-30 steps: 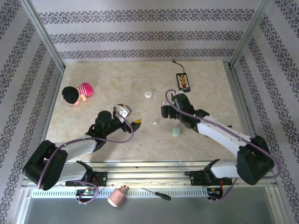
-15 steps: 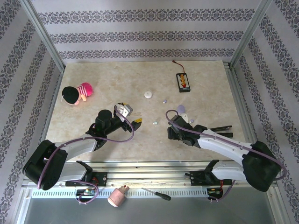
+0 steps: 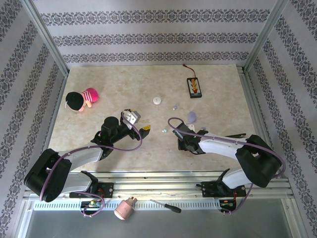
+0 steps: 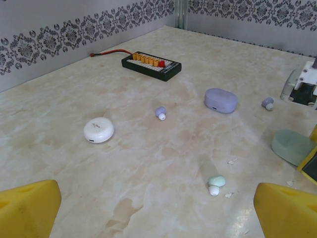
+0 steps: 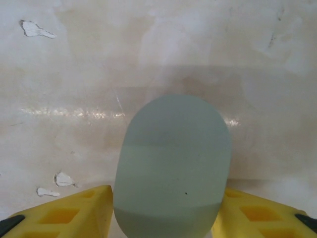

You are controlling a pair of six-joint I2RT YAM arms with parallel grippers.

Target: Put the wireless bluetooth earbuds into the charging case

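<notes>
Earbuds [image 4: 215,182] loose on worktop [image 4: 74,99]: green one nr left pincer [image 4: 158,213], spread wide; 2 lavender farther, by lavender case [image 4: 221,100]. Right pincer [image 5: 166,201] clamps green case [image 5: 172,158]. White case [image 4: 98,130], black board [image 4: 151,66] beyond.

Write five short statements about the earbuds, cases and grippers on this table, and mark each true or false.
1. The pale green case lies on the table between the fingers of the right gripper. True.
2. The left gripper holds the green earbud. False: its jaws are open, and the earbud lies on the table ahead of it.
3. The lavender case stands open with an earbud inside. False: it looks closed, and two lavender earbuds lie loose on either side of it.
4. The white round case lies apart from every earbud. True.
5. The black connector board sits on top of the white case. False: it lies further back, near the wall.
</notes>
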